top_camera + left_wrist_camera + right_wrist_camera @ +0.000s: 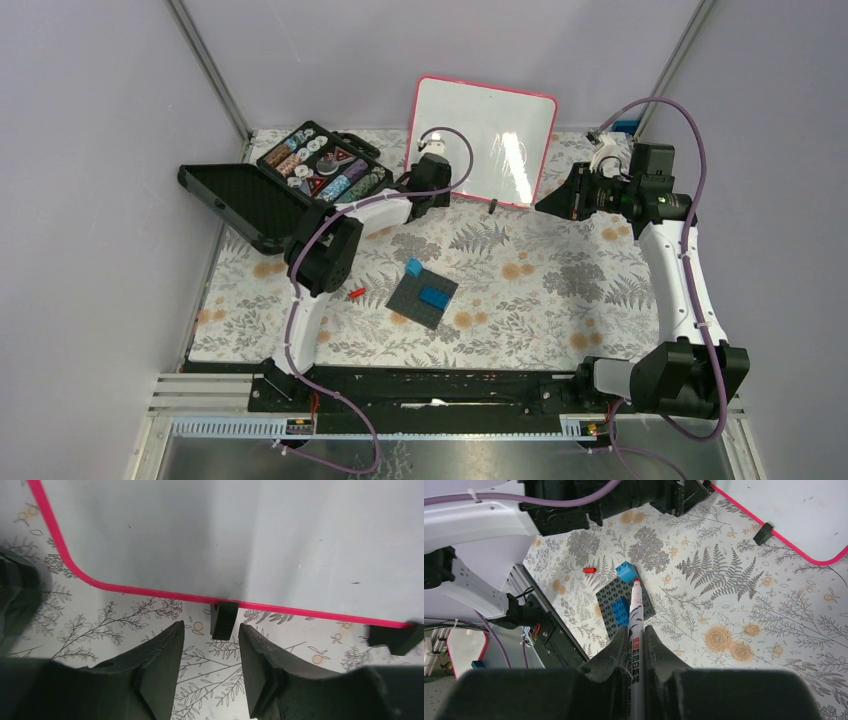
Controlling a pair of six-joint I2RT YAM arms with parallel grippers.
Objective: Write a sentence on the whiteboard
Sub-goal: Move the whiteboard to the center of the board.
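Observation:
The whiteboard [485, 130], white with a thin pink-red frame, leans upright at the back of the table. No sentence shows on its surface [240, 535]. My left gripper [445, 196] is low at the board's bottom left edge. It is open [210, 637] and empty, with a black clip foot [223, 620] just beyond its fingertips. My right gripper [548, 203] hovers off the board's lower right corner, shut [636, 630] on a white marker [634, 605]. The marker's red tip is bare. In the right wrist view the board's corner [804, 510] lies at the upper right.
A small red cap [356, 293] lies on the floral cloth near the left arm. A dark grey plate [415, 305] with blue blocks sits mid-table. An open black case [320, 170] of small parts stands back left. A second clip foot [493, 207] juts out from the board.

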